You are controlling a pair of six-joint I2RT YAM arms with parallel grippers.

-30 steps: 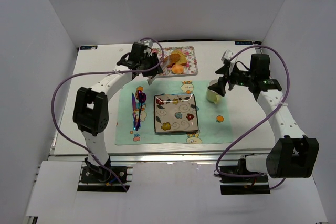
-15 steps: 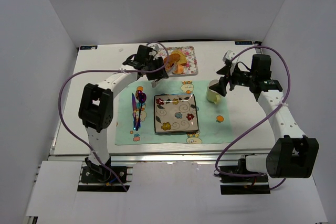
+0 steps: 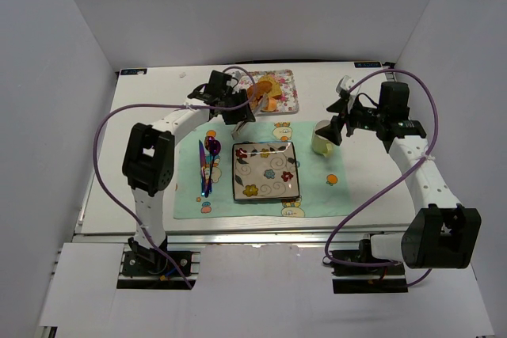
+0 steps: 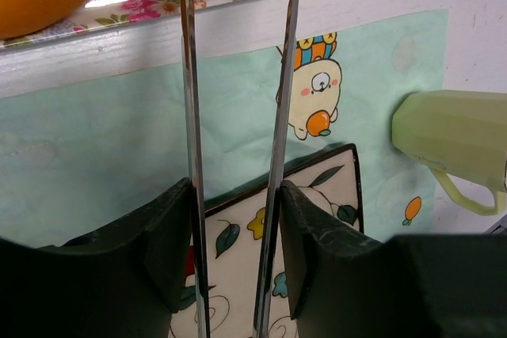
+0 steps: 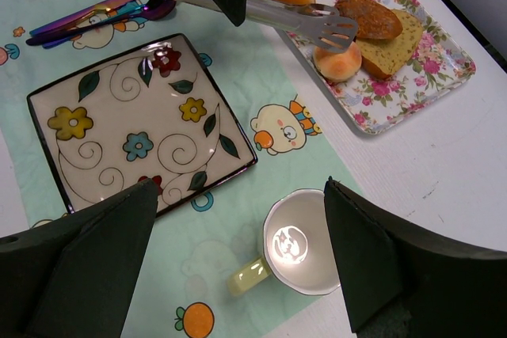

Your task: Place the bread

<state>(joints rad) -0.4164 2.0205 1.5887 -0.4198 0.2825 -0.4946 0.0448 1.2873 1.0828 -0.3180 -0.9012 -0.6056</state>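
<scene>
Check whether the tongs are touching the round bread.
Cannot tell. In the right wrist view the tongs overlap the bread along its top edge, hiding any gap or contact.

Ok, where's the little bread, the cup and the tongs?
bread (image 5: 339, 66), right wrist view, its rounded front side.
cup (image 5: 295, 244), right wrist view, its white inside.
tongs (image 5: 261, 7), right wrist view, the metal arm.

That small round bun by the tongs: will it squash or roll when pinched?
The bread looks soft and light, so a hard squeeze from the tongs would probably dent it. Its rounded sides could let it roll or slip off the smooth metal tips. The tray rim should stop a roll.
</scene>
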